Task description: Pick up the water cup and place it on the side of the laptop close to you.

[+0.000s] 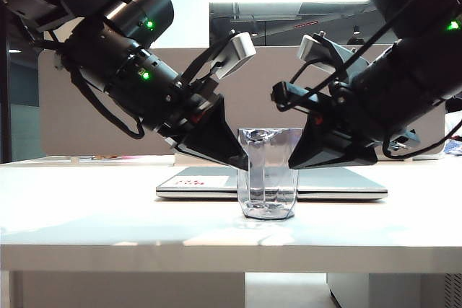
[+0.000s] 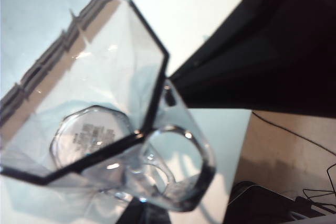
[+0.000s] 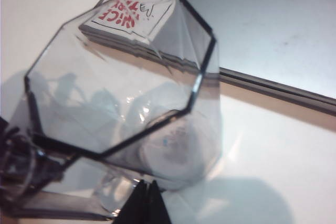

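Clear water cup (image 1: 268, 174) upright, unheld.

Both arms angled steeply down toward the scene's middle, from the left and from the right. Left claw (image 1: 229, 155) low, left of centre, jaws closed. Right claw (image 1: 303, 155) mirrored right of centre, jaws pressed together (image 3: 145, 203).

White table (image 1: 86, 207), closed silver laptop (image 1: 332, 182) lying flat on it, clear water cup (image 1: 268, 178) upright just in front.
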{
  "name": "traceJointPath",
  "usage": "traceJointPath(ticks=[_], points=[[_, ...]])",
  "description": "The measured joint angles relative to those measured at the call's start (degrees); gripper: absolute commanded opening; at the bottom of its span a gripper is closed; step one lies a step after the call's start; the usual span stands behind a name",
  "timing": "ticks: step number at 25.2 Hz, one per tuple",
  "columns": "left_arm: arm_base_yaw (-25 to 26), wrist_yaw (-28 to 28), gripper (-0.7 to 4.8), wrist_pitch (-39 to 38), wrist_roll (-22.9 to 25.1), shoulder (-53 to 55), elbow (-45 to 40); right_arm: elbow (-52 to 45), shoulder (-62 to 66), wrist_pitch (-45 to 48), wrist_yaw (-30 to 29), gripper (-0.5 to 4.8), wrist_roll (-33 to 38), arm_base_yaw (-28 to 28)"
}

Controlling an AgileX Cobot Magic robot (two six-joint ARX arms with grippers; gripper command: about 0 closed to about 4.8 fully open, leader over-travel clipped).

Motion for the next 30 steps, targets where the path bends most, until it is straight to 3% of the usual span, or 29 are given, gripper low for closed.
traceJointPath(ticks=[15,23,26,30], points=[[-2.47,0.26,-0.06,1.31,-1.92,0.0,0.0,0.0,-3.06,-6.21,12.81,-0.02,-4.76,-0.37],[-3.02,-0.28,-0.06,6.12,-4.87,0.0,0.0,0.0,-6.67,-9.66,14.75,-0.02,-8.15,-1.33],[-3.19,-3.34,-0.06,2.4,-4.87,-0.02,0.0,-0.02,-6.71,-11.91,14.84,-0.02,-8.52,-1.33],[-3.85,-2.89,-0.06,-2.45,-4.9,0.0,-0.02,-0.02,-6.71,-13.44,14.95,-0.02,-8.57,-1.33]])
